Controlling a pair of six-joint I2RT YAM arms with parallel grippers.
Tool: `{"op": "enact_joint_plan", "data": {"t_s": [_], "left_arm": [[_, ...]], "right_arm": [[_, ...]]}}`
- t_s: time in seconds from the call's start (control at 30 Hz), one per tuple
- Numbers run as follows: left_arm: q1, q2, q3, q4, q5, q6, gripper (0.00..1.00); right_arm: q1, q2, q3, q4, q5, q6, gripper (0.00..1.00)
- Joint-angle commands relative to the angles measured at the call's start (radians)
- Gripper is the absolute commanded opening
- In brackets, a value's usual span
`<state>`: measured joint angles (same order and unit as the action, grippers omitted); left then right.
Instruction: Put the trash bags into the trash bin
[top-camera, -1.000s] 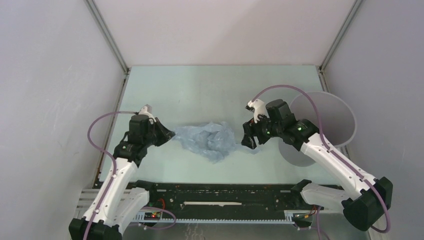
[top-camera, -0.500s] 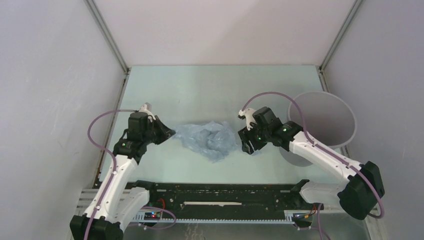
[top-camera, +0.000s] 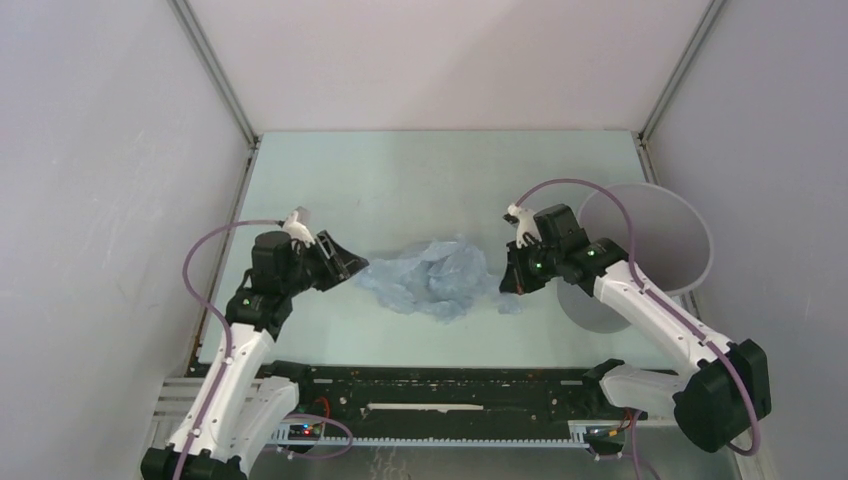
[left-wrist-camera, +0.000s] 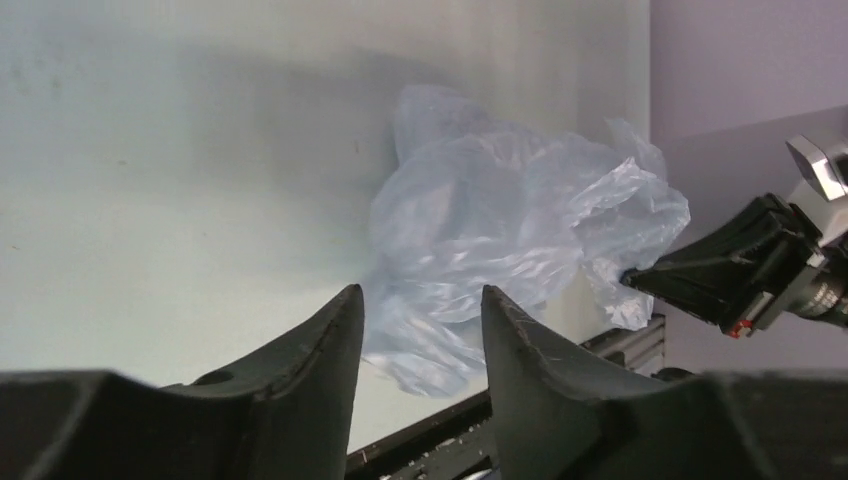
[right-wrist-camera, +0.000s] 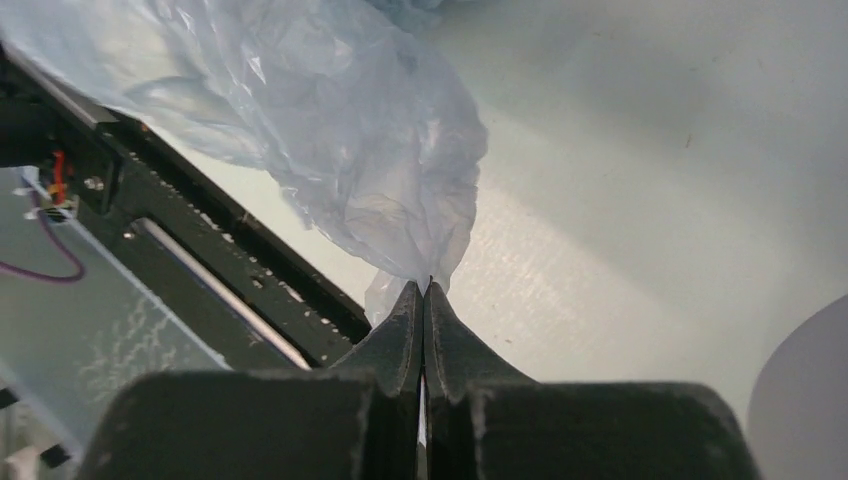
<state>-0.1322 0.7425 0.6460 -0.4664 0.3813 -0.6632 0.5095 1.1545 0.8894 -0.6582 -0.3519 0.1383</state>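
The trash bag (top-camera: 432, 278), a crumpled pale blue translucent film, lies on the table between the two arms; it also shows as the bag (left-wrist-camera: 500, 230) and the bag (right-wrist-camera: 340, 130). My right gripper (right-wrist-camera: 424, 290) is shut on the bag's right edge, film pinched between the fingertips; from above the right gripper (top-camera: 510, 285) sits at the bag's right end. My left gripper (left-wrist-camera: 420, 300) is open, its tips short of the bag's left edge with nothing between them; from above the left gripper (top-camera: 350, 268) is just left of the bag. The grey trash bin (top-camera: 655, 240) stands at the right.
The black rail (top-camera: 450, 385) runs along the table's near edge, close below the bag. White walls enclose the table on the left, back and right. The bin leans against the right wall behind my right arm.
My left gripper has opened and let go of the bag's left end. My right gripper has shut on the bag's right edge. The bag has shifted a little to the right.
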Motion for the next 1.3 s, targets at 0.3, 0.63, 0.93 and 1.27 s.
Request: {"op": "enact_joint_plan", "data": {"t_s": [0.3, 0.63, 0.93, 1.27], "left_arm": [[-0.016, -0.106, -0.171, 0.109, 0.177, -0.020, 0.94], [-0.036, -0.104, -0.264, 0.286, 0.173, -0.205, 0.96], [-0.561, -0.077, -0.205, 0.267, -0.180, -0.115, 0.96], [-0.968, 0.164, -0.089, 0.219, -0.554, -0.090, 0.96]], "right_arm": [[-0.119, 0.019, 0.049, 0.029, -0.247, 0.157, 0.00], [-0.181, 0.163, 0.184, -0.032, -0.215, 0.206, 0.00], [-0.185, 0.275, 0.303, -0.047, -0.163, 0.340, 0.00], [-0.197, 0.332, 0.384, -0.063, -0.179, 0.321, 0.00]]}}
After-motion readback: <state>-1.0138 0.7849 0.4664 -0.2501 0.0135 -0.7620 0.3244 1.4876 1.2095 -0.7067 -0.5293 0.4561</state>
